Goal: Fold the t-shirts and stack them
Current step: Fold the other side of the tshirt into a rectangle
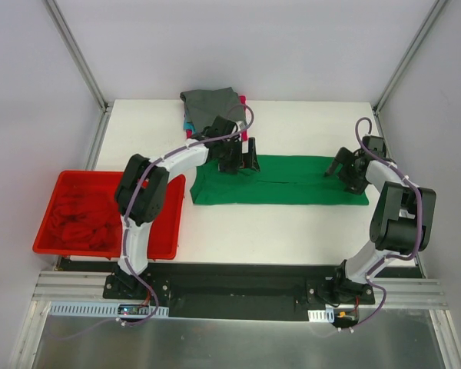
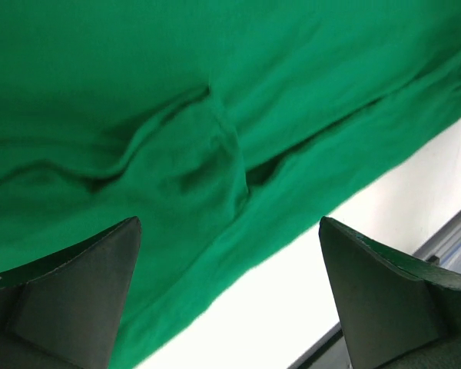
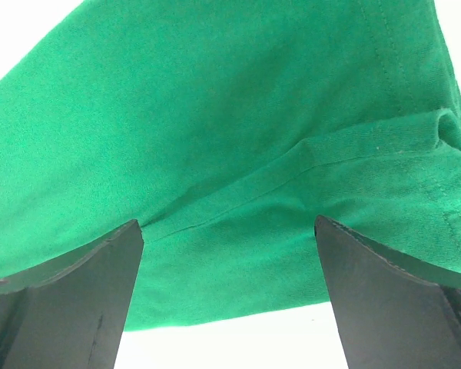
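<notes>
The bright green t-shirt (image 1: 280, 181) lies on the white table as a long folded strip. My left gripper (image 1: 240, 163) hovers open over its far left part; the left wrist view shows wrinkled green cloth (image 2: 177, 138) between the spread fingers. My right gripper (image 1: 344, 172) hovers open over its right end; the right wrist view shows the cloth's hem and seam (image 3: 238, 169) between the spread fingers. Neither holds anything. A pile of folded shirts with the grey one (image 1: 211, 104) on top, and teal and magenta edges showing, sits at the table's back.
A red plastic bin (image 1: 54, 234) holding red cloth (image 1: 81, 219) stands at the left edge of the table (image 1: 292, 231). Metal frame posts rise at the back corners. The arm bases sit on a black rail at the near edge.
</notes>
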Controlling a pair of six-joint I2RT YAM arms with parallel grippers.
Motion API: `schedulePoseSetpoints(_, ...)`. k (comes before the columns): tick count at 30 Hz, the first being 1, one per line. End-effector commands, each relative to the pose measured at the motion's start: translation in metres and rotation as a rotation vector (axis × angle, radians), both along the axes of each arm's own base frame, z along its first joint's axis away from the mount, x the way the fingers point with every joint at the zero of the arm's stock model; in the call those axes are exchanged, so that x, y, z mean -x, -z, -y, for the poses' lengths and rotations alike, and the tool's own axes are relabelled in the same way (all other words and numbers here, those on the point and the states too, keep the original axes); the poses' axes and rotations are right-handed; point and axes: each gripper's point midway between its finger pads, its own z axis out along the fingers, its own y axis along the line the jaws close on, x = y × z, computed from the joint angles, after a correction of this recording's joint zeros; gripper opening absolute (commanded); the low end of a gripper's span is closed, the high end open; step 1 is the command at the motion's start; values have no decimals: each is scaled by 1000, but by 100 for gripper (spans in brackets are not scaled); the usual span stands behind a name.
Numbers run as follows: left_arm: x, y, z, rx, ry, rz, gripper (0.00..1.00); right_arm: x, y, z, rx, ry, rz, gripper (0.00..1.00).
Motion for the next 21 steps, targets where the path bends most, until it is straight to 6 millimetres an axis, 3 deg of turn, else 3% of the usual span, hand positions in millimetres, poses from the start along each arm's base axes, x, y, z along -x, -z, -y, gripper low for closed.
schedulePoseSetpoints(1,-24,-15,31,74,37,30,99,3,-7,4,31,-3,1,96)
schedulePoseSetpoints(7,-64,2,42,67,8,55,99,5,-7,4,29,-11,-19,96)
schedulePoseSetpoints(13,-72,7,33,53,-2,46,99,5,-13,3,29,-29,1,96)
schedulePoseSetpoints(16,-73,-7,33,60,17,83,99,1,-22,0,25,-44,49,96)
schedulePoseSetpoints(21,-73,-54,28,69,25,186,99,-1,-39,-4,43,-83,108,96)
